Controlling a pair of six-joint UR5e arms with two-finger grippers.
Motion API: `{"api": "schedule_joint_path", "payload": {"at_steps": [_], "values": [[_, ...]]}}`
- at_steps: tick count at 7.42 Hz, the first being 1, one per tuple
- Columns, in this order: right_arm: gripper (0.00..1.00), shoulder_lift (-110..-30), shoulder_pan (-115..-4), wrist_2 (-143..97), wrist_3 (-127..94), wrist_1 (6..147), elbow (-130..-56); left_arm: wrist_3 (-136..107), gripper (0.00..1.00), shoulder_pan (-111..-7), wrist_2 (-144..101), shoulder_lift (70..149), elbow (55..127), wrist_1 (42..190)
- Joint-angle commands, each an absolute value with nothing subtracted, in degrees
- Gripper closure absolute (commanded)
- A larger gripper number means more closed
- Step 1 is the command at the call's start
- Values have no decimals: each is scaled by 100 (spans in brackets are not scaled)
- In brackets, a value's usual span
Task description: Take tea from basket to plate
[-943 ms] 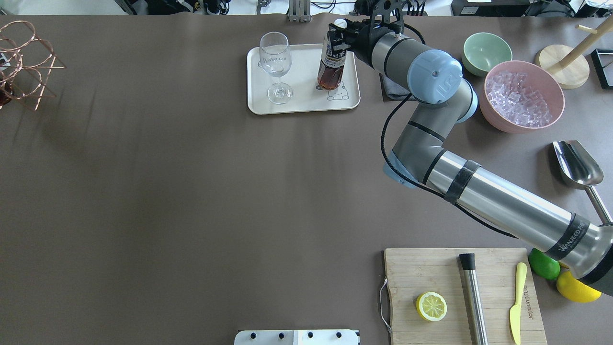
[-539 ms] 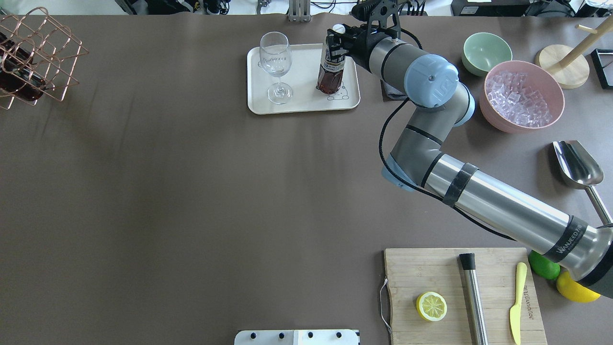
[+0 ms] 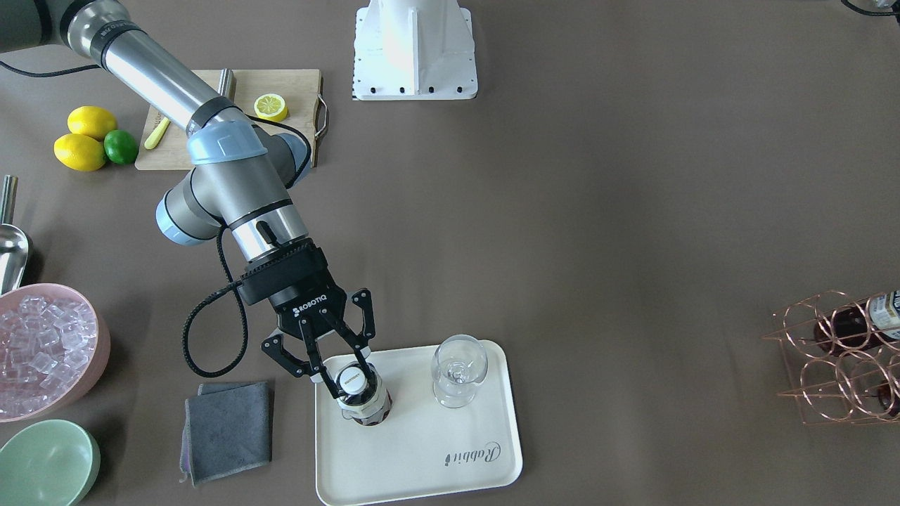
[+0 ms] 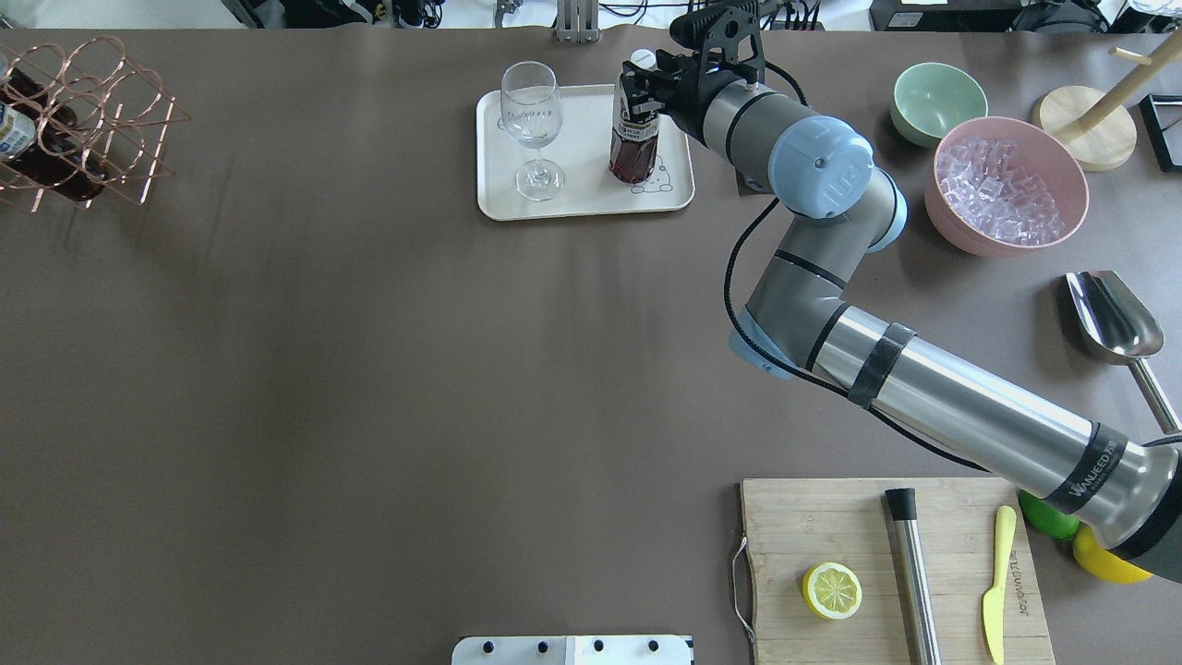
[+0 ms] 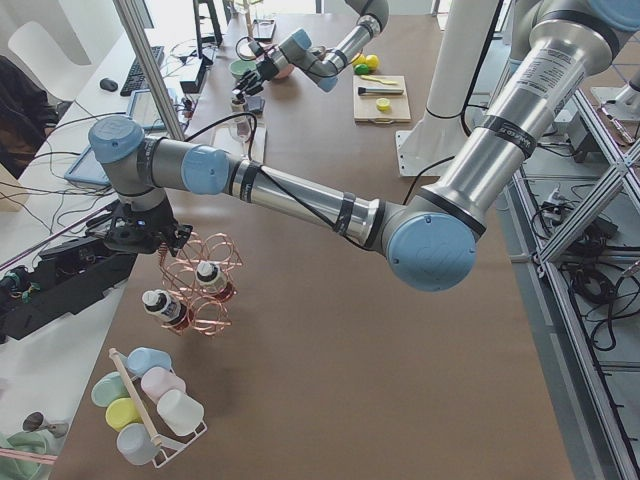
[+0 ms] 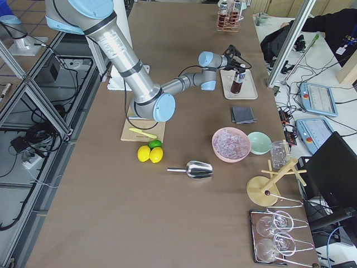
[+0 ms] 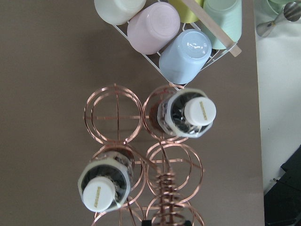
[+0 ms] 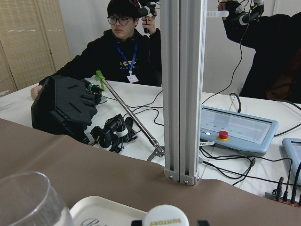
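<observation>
The tea point(image 4: 633, 148) stands upright on the cream plate point(image 4: 582, 199), beside the small bear drawing. My right gripper point(image 4: 639, 88) is opening around its neck just under the white cap point(image 3: 351, 381); that cap point(image 8: 165, 216) also shows at the bottom of the right wrist view. The copper wire basket point(image 4: 92, 120) is at the table's far left, tilted, with two other bottles point(image 7: 186, 113) in its rings. My left gripper point(image 5: 150, 240) is above it, and the coiled handle point(image 7: 164, 188) runs up into it.
A clear stemmed glass point(image 4: 533, 125) shares the plate. A grey cloth point(image 3: 228, 429), a green bowl point(image 4: 937, 102) and a pink bowl of ice point(image 4: 1007, 185) lie to its right. The cutting board point(image 4: 886, 563) and a metal scoop point(image 4: 1113, 319) are nearer me.
The tea has gone from tilted to upright on the plate, with the right gripper shifting slightly left. The basket has moved rightward, further into the overhead view.
</observation>
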State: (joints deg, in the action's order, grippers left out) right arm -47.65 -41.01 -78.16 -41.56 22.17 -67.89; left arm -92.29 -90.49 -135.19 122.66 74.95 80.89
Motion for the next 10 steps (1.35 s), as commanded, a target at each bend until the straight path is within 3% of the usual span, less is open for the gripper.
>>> {"api": "schedule_joint_path", "payload": {"at_steps": [1,4,8,10], "values": [[0,-4790,-4096,-7840,-4148,2250,-6942,-9211,2,-9026,-13526,11962,7479,8578],[0,-5035,-4113,-8058,-4192,3661,-8301,-9220,2,-9087,-13553,11962,7593,8552],[0,-6263,-4262,-9225,-4210,5716,-10515,-9202,2,-9202,-13553,10831,8961,8403],[0,-7158,-4883,-10688,-4158,5976,-10723,-8811,2,-9193,-13544,10259,9630,8376]]}}
